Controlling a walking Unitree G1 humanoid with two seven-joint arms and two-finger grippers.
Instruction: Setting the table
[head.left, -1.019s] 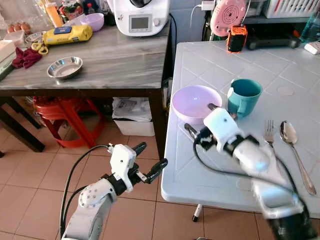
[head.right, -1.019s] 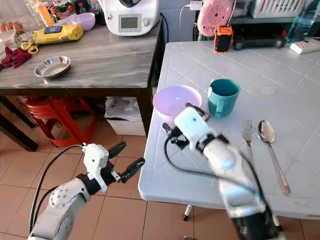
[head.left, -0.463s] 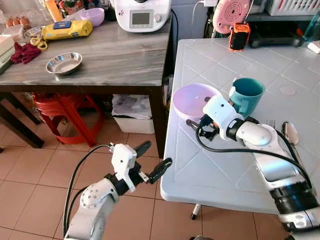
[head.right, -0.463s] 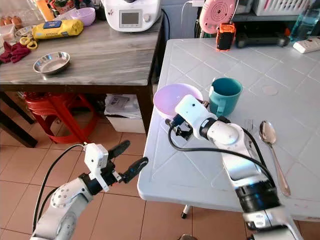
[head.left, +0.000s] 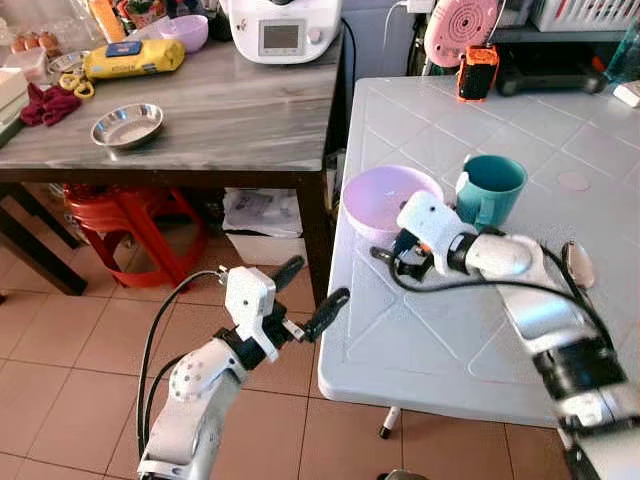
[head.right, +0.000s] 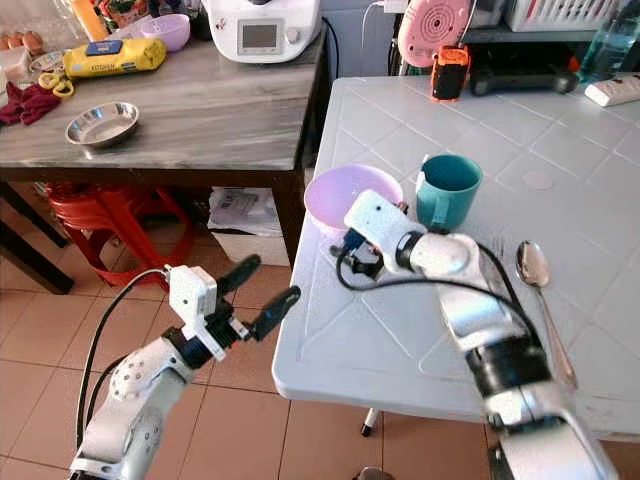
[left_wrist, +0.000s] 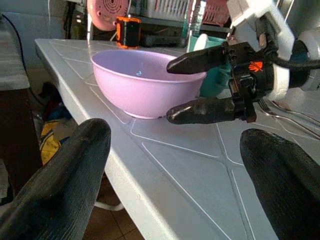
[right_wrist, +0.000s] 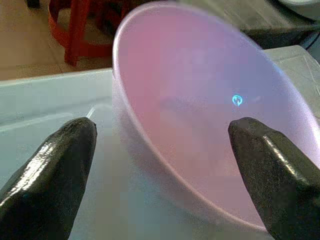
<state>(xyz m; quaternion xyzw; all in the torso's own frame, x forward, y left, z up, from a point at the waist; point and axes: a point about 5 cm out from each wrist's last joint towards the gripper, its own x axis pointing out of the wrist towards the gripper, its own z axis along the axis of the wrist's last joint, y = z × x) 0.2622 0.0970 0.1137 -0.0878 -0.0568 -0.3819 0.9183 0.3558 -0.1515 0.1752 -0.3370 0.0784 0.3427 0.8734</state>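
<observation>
Fingers spread wide, the right gripper (head.left: 392, 251) straddles the near rim of the lilac bowl (head.left: 385, 200), apparently to grip it; beside the bowl stands the teal mug (head.left: 489, 190). The left gripper (head.left: 310, 294), also spread, waits below the bowl, off the table edge.

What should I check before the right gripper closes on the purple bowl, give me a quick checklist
1. Right gripper open: ok, its fingers stand apart.
2. Fingers straddle the purple bowl rim: ok in the left wrist view, one finger above the rim, the other low beside the wall.
3. Bowl empty: ok.
4. Teal mug clear of the grasp: cannot tell, it stands close beside the bowl.
5. Bowl fully on the white table: ok, though near the edge.
6. Left gripper out of the way: ok, it hovers off the table edge, open.
</observation>
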